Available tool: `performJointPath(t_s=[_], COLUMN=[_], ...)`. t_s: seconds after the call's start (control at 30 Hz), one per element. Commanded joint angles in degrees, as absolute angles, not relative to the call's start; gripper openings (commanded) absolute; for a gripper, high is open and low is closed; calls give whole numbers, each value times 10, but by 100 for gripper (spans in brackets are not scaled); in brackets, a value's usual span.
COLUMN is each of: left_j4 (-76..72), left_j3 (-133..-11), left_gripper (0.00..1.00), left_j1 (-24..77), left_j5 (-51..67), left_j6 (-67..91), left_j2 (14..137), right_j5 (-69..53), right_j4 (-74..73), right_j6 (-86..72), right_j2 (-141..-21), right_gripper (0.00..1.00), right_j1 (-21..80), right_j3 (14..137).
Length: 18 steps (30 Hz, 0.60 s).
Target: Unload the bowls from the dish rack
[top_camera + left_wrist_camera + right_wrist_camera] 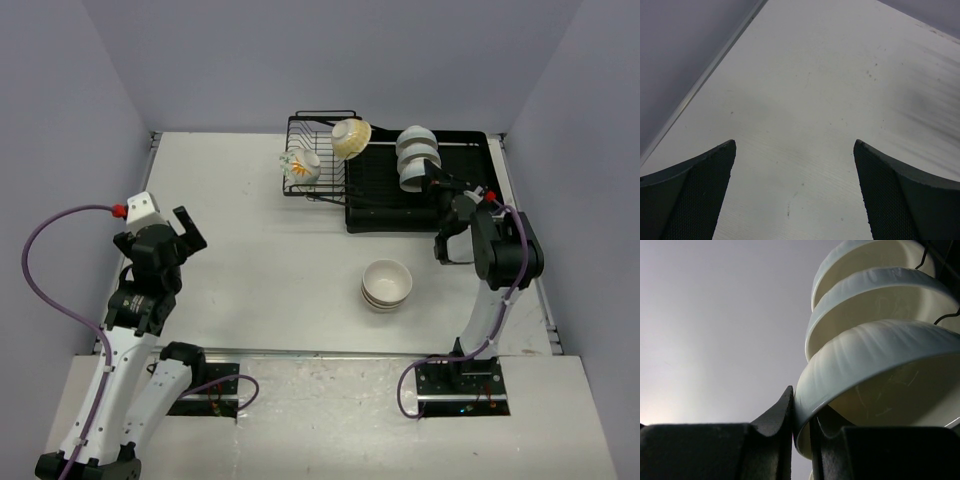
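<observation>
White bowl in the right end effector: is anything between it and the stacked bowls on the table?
Nothing visible. The right end effector pinches the white bowl by its rim; between it and the stacked bowls lie only the front edge of the tray and bare table.

Nearest white bowl (pixel 875 370) partly beyond the right wrist view's edge, rim section behind the jaws.

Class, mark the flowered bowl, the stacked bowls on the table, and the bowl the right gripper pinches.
flowered bowl (pixel 303 166), top view, patterned side.
stacked bowls (pixel 386 280), top view, top bowl's inside.
pinched bowl (pixel 865 360), right wrist view, ribbed wall.
</observation>
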<state>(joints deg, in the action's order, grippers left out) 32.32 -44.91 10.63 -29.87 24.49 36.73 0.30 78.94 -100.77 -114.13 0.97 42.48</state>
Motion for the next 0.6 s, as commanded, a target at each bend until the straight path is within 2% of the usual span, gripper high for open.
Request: performJointPath(t_s=[0.0,0.57], left_j4=[298,297], left_j3=[-456,-454], left_gripper=[100,100], left_j1=[102,102], left_j5=[-293,-287], left_j6=[236,234], left_j2=[366,364], right_j5=[-7,-73], right_j4=[948,949], right_j6=[-1012,-989], right_j2=[-1115,-1037], right_gripper=[0,0], right_j1=[7,3], right_j3=[430,446])
